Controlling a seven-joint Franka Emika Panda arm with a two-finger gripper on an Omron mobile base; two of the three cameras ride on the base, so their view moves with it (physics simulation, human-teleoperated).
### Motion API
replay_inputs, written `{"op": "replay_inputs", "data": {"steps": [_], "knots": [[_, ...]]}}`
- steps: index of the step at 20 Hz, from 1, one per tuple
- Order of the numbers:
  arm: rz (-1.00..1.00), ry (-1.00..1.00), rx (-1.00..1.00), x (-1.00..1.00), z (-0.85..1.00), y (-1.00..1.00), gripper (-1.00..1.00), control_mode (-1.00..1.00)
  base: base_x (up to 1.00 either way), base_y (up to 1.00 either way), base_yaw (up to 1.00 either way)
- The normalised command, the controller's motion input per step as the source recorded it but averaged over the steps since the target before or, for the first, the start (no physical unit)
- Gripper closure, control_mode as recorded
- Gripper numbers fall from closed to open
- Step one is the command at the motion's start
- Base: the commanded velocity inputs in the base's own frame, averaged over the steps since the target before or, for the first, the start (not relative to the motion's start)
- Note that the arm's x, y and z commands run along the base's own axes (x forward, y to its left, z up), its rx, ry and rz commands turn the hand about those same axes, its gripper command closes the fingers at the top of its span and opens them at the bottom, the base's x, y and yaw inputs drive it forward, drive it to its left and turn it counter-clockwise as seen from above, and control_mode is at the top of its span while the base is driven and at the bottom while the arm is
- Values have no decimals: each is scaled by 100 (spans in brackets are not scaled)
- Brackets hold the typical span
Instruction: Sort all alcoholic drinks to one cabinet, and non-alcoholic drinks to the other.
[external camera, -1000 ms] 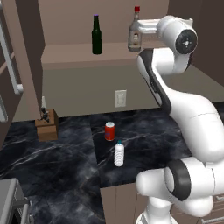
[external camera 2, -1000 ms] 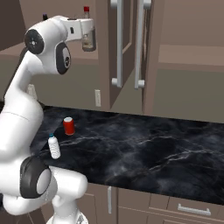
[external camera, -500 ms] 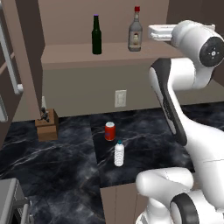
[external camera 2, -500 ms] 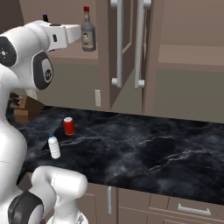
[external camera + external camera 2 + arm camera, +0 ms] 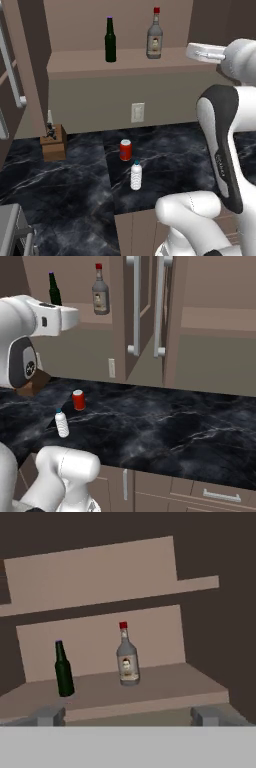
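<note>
Gripper: jaws fully spread, nothing held. Green bottle and red-capped bottle upright, upper centre. Risk: arm swing toppling red can or plastic bottle at mid-frame.

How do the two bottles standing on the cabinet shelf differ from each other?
The green bottle is slim, dark and purple-capped; the clear bottle is wider, greyish, red-capped and carries a pale label. The clear bottle also stands a little taller. Both are upright, apart from each other, on the same shelf.

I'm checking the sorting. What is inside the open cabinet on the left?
On its shelf stand the green bottle and the red-capped clear bottle, apart. Its higher part looks empty.
</note>
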Motion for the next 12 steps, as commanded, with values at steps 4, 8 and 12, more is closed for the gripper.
{"op": "replay_inputs", "data": {"steps": [4, 8, 12], "knots": [[20, 14, 11, -75, -29, 7, -100, -100, 0, 0, 0], [22, 15, 7, -44, -31, 20, -100, -100, 0, 0, 0], [21, 10, 2, -26, -37, 23, -100, -100, 0, 0, 0]]}}
